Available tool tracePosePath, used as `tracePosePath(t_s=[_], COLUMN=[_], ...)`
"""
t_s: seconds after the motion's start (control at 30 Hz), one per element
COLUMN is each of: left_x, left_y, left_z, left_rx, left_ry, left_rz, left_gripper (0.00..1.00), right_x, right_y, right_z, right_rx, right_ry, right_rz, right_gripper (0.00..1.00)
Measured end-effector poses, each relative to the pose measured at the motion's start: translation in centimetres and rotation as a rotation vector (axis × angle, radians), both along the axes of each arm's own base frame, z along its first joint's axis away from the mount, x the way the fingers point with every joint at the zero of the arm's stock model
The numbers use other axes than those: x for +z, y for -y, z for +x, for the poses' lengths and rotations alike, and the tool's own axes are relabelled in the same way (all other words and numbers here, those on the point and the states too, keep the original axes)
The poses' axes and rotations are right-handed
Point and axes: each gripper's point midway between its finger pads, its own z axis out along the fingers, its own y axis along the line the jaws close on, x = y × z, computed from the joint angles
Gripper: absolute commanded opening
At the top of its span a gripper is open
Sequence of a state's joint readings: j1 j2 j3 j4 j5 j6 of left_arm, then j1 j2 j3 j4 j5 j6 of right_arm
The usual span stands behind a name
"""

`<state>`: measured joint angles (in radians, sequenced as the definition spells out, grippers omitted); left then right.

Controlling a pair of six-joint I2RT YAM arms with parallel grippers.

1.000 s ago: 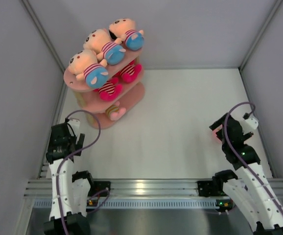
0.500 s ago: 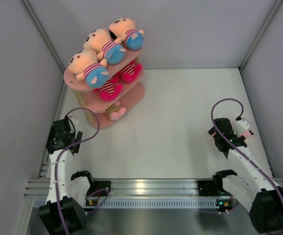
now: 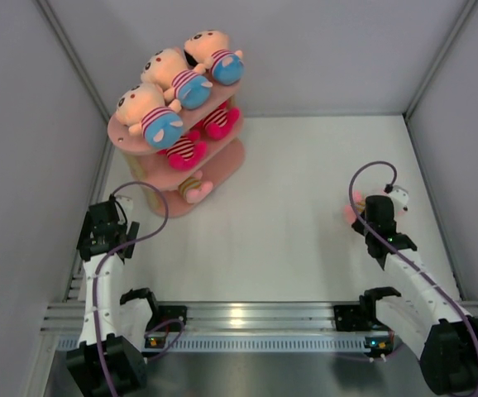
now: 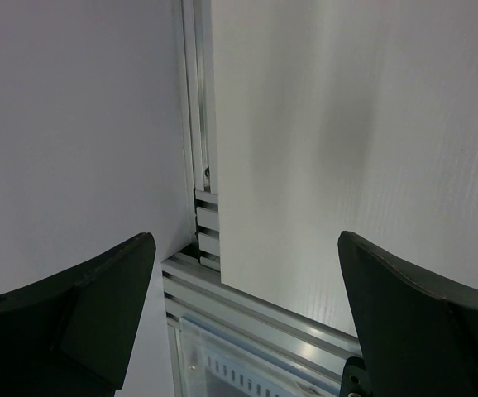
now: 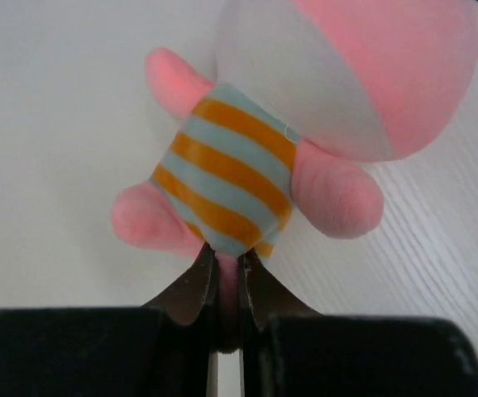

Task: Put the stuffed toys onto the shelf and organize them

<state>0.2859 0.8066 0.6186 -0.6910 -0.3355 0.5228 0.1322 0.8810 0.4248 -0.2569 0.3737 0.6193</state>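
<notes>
Right fingers (image 5: 193, 289) pinching pink toy (image 5: 227, 178), head pointing away

White table (image 3: 305, 190) spans middle. Grey walls (image 3: 330, 50) left, far, right. Aluminium rail (image 3: 255, 316) along near edge. Thin metal strips (image 3: 74, 59) run up both far corners.

pink toy (image 5: 231, 169): soft plush | table (image 5: 57, 99): matt white | rail (image 3: 247, 317): shiny metal

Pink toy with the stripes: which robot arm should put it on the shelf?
Right. The right fingers are pinched on the pink toy. The left fingers are open and empty, though that arm is nearer the shelf.
</notes>
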Motion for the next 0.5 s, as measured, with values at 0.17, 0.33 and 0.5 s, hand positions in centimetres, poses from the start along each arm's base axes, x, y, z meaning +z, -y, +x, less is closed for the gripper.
tracePosePath(t_s=[0.17,0.33,0.5], left_x=[0.0,0.1,0.1], left_y=[0.1,0.3,0.3], left_z=[0.1,0.2,0.2], left_rx=[-0.005,-0.012,-0.014], left_ry=[0.006,0.018,0.019], left_rz=[-0.005,-0.011,-0.013], left_gripper=[0.99,0.99,0.99], right_x=[4.5,10.3,11.6], right_y=[-5.1,-14.4,-22.1], right_z=[2.8,5.1,5.8], right_rx=[0.351,0.824,1.173], right_ry=[0.122,0.238,0.262], right_rz=[0.009,-0.044,-0.007], right_gripper=[0.00,0.00,0.00])
